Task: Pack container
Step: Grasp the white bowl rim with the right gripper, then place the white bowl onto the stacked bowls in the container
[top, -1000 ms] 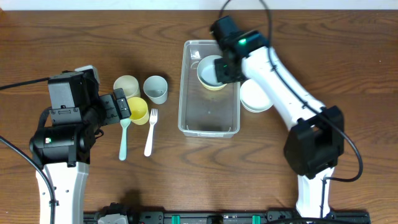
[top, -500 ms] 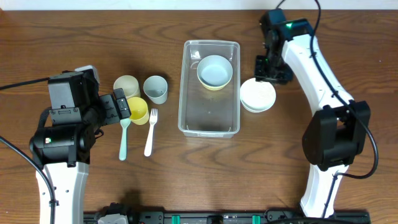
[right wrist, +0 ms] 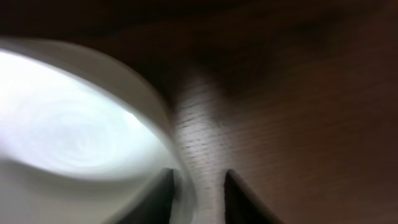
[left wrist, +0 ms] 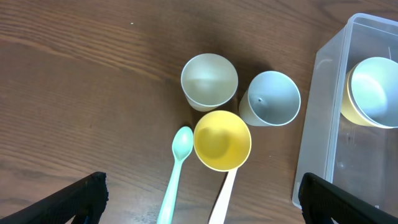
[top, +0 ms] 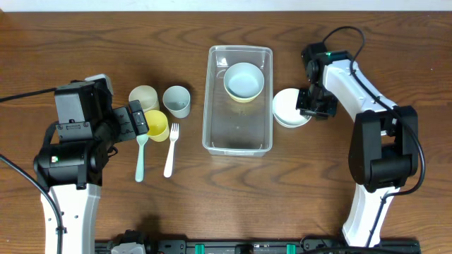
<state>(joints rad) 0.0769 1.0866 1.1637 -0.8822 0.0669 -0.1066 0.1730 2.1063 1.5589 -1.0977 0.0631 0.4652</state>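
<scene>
Right gripper [top: 308, 104] moved down onto white bowl [top: 288, 110] right rim, just beside container [top: 210, 99] right wall; jaws narrow, clamp unclear. Left gripper [top: 139, 121] spread wide.

The container [top: 236, 134] is a clear, rimmed rectangular plastic tub with rounded corners. It stands upright at mid-bench. A yellow bowl [top: 244, 81] sits in its far end.

No legible text, labels, brands, numbers or signs in any view; container [top: 237, 149] unmarked.
</scene>
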